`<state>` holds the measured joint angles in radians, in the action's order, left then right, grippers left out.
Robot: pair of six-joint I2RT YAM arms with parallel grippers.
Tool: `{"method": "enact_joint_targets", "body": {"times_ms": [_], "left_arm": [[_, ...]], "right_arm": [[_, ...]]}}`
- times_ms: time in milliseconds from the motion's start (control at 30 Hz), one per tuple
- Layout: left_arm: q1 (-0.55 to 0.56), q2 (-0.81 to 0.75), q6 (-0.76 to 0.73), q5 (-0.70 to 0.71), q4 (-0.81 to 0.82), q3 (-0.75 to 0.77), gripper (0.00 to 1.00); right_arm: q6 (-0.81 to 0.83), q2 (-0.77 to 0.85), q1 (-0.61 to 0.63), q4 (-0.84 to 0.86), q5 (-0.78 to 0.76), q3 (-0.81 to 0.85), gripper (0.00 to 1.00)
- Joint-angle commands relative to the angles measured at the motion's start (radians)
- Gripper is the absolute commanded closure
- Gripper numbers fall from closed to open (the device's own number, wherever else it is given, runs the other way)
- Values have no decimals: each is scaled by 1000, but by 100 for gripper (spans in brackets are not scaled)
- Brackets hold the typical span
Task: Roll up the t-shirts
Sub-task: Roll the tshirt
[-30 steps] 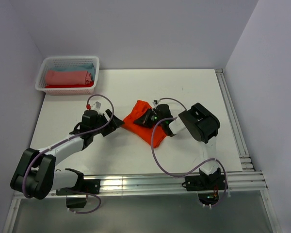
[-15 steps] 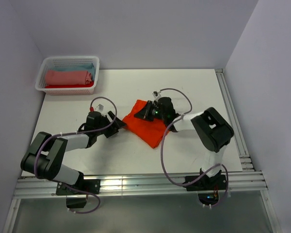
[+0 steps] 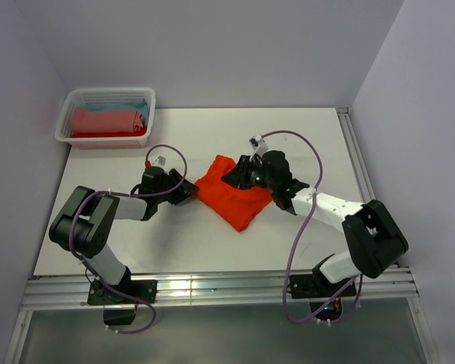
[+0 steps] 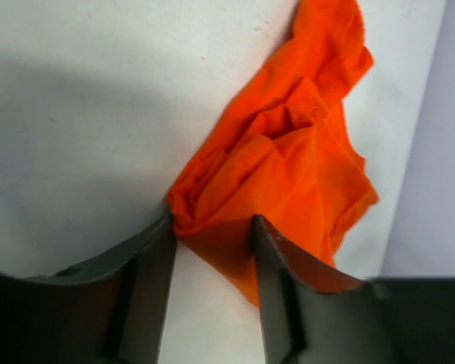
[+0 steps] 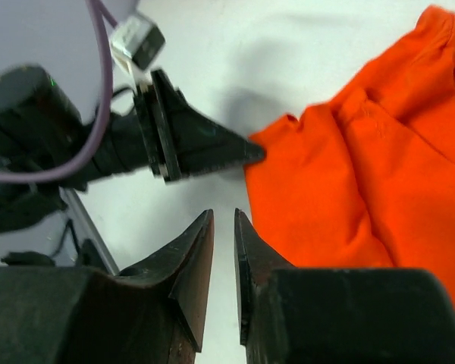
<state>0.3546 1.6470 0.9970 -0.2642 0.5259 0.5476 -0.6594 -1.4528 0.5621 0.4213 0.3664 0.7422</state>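
A bright orange t-shirt (image 3: 233, 199) lies crumpled in the middle of the white table (image 3: 303, 144). My left gripper (image 3: 188, 189) is low at its left corner. In the left wrist view that gripper (image 4: 211, 224) has its jaws apart, one on each side of the shirt's (image 4: 288, 152) corner fold, with cloth between the tips. My right gripper (image 3: 236, 176) hovers over the shirt's upper edge. Seen from the right wrist, it (image 5: 224, 220) shows a narrow gap holding nothing, with the shirt (image 5: 364, 174) just to its right.
A white lattice basket (image 3: 67, 121) stands at the back left, holding a salmon-pink roll (image 3: 106, 121), a light blue one (image 3: 138, 105) and red cloth (image 3: 98, 135). Metal rails (image 3: 364, 189) run along the table's right and near edges. The left gripper's fingers (image 5: 205, 148) lie close ahead of my right gripper.
My right gripper has let go of the shirt, opened a little and lifted toward the far side as its arm swung right. The left gripper slid to the shirt's corner and narrowed.
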Motion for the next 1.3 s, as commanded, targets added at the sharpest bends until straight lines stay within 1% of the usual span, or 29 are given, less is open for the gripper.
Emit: {"method": "enact_joint_targets", "body": {"times_ms": [0, 33, 67, 100, 133, 167, 200, 233, 267, 333, 367, 400, 467, 500, 600, 633, 800, 900, 933, 1000, 1167, 1267], "left_arm": [[0, 25, -24, 37, -42, 54, 53], [1, 23, -38, 57, -61, 70, 57], [3, 20, -46, 66, -79, 81, 61], [3, 19, -52, 72, -104, 92, 68], [4, 17, -66, 75, -137, 113, 71], [4, 17, -73, 72, -159, 126, 79], [6, 19, -80, 74, -181, 152, 82], [6, 20, -87, 65, -220, 164, 88], [6, 23, -92, 62, -240, 179, 96], [6, 27, -103, 46, -292, 215, 100], [6, 27, -107, 40, -309, 228, 100], [6, 25, -118, 34, -329, 254, 100], [6, 20, -129, 20, -380, 279, 100], [6, 19, -135, 11, -392, 296, 100], [6, 8, -143, -4, -444, 327, 100], [6, 7, -144, -10, -454, 331, 100], [4, 20, -156, -41, -516, 380, 100], [3, 33, -159, -53, -523, 402, 100], [3, 39, -159, -52, -555, 408, 100], [0, 45, -162, -61, -563, 422, 100], [-9, 56, -170, -86, -595, 452, 100], [-17, 66, -173, -110, -598, 460, 100]], "right_arm": [[162, 71, 21, -131, -32, -20, 75], [185, 80, 25, -172, -29, -21, 75], [226, 95, 38, -197, -44, -21, 72], [250, 101, 48, -225, -66, -17, 70], [271, 107, 62, -255, -90, 0, 67], [318, 109, 100, -318, -165, 11, 63], [339, 108, 123, -350, -208, 37, 62], [355, 101, 149, -392, -245, 46, 61], [386, 91, 198, -406, -314, 55, 57], [418, 75, 243, -446, -365, 83, 48], [431, 69, 261, -457, -404, 91, 35], [441, 54, 303, -469, -487, 112, 28], [463, 36, 341, -507, -544, 137, 18], [466, 16, 369, -519, -614, 163, 16], [466, -29, 407, -568, -716, 229, 14], [477, -67, 432, -584, -783, 246, 14], [511, -213, 490, -630, -937, 357, 14], [534, -285, 509, -630, -960, 390, 14], [540, -302, 512, -624, -962, 393, 14], [547, -348, 518, -622, -986, 411, 13], [583, -432, 533, -627, -1098, 457, 13], [596, -472, 533, -630, -1126, 479, 13]]}}
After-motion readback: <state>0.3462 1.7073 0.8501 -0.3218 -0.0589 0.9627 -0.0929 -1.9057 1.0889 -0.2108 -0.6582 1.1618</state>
